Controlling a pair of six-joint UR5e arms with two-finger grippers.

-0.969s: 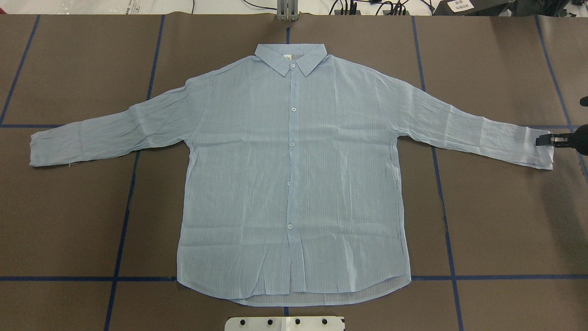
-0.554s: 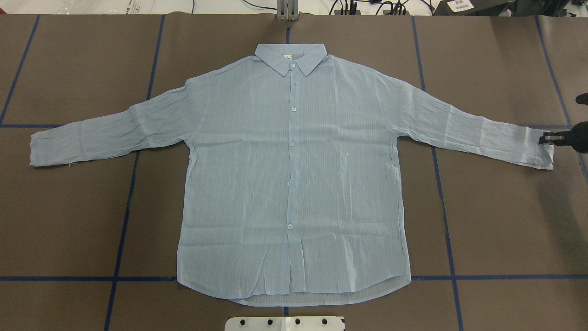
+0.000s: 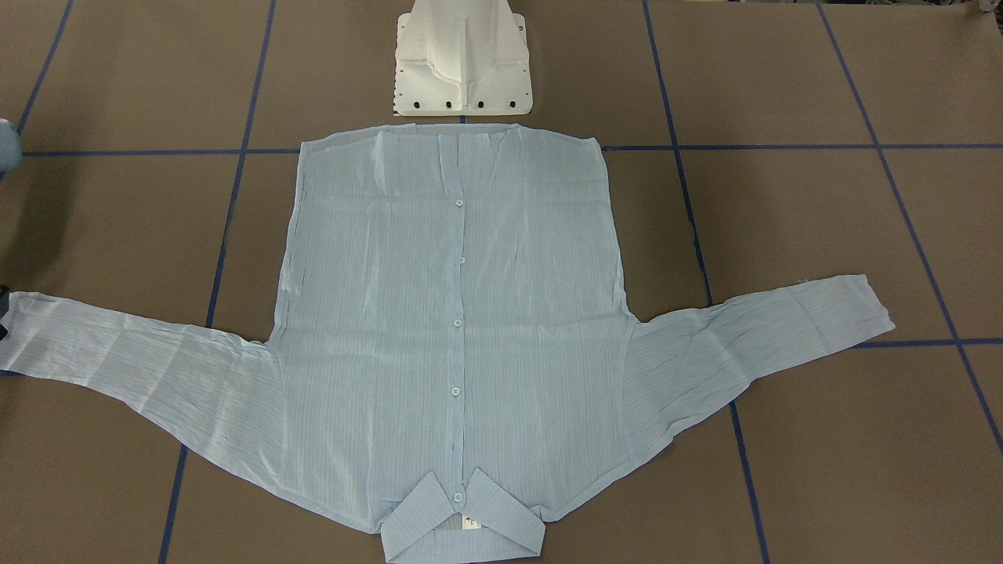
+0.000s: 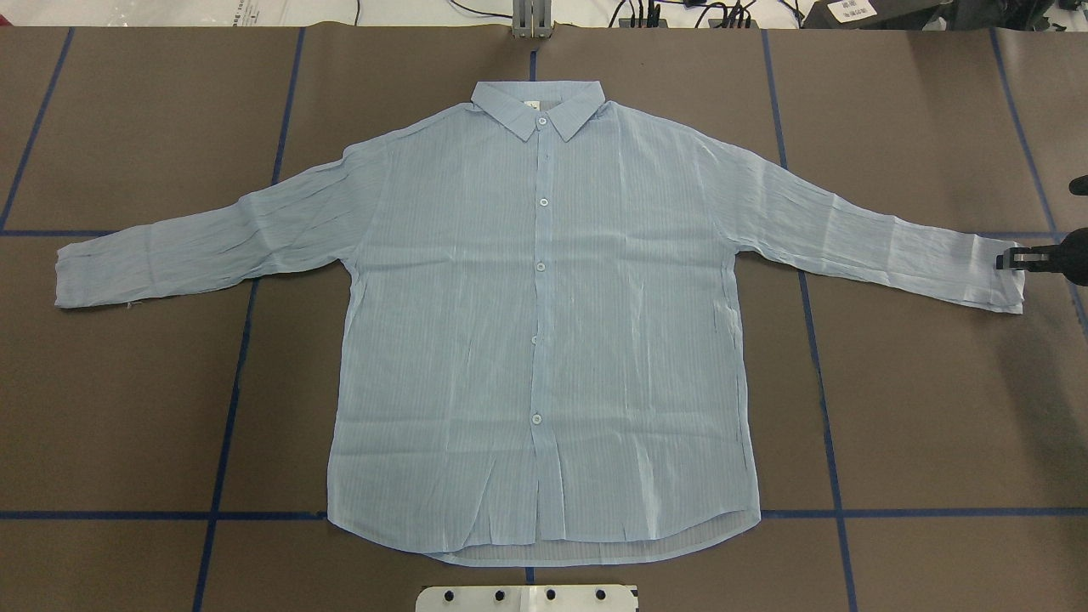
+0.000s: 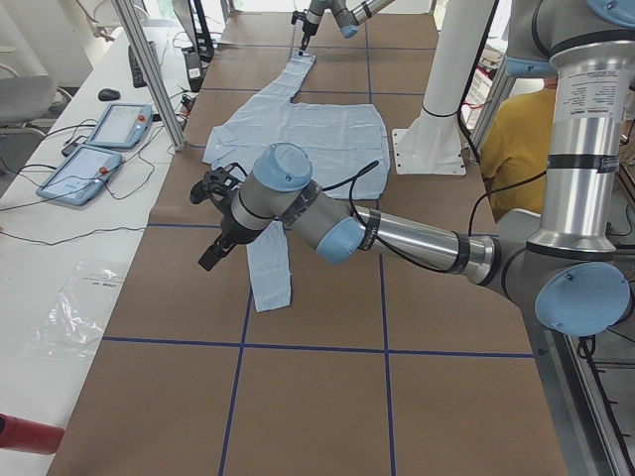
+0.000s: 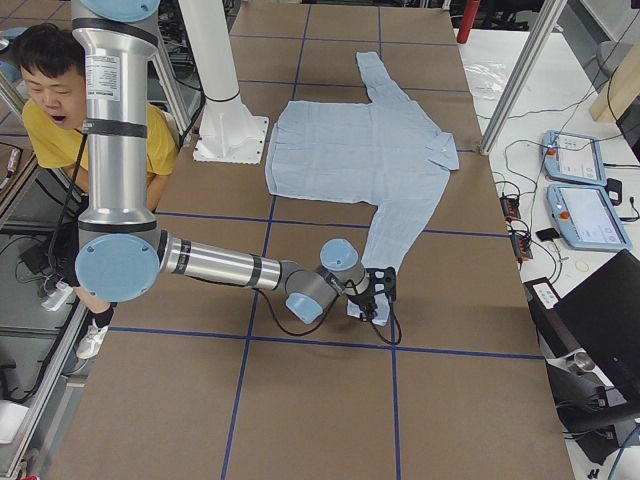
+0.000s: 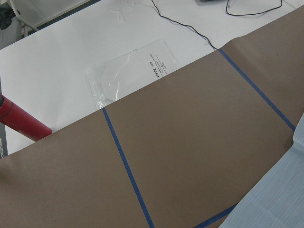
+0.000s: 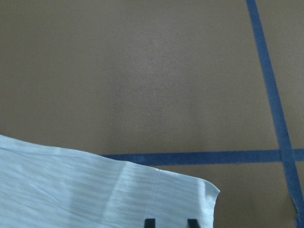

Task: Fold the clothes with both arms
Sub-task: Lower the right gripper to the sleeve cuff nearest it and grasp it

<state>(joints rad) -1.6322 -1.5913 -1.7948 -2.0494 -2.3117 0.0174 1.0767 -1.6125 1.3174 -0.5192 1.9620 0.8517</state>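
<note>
The light blue striped shirt (image 4: 544,340) lies flat and buttoned on the brown table, collar far from the robot's base, both sleeves spread out. My right gripper (image 4: 1010,257) is at the cuff of the sleeve at the overhead view's right edge. In the right wrist view its fingertips (image 8: 150,222) are nearly shut at that cuff (image 8: 180,199). My left gripper (image 5: 206,223) shows only in the exterior left view, hovering beside the other sleeve (image 5: 268,273); it is open. The left wrist view catches a corner of that sleeve (image 7: 280,199).
The white pedestal base (image 4: 527,597) stands just behind the hem. Blue tape lines (image 4: 229,382) cross the table. A red cylinder (image 7: 19,123) and a plastic bag (image 7: 128,71) lie past the table's left end. A person in yellow (image 6: 50,100) sits behind the robot.
The right gripper drifted slightly outward along the cuff, then came back a little. The cuff's end stayed where it was. The rest of the shirt has not moved.
</note>
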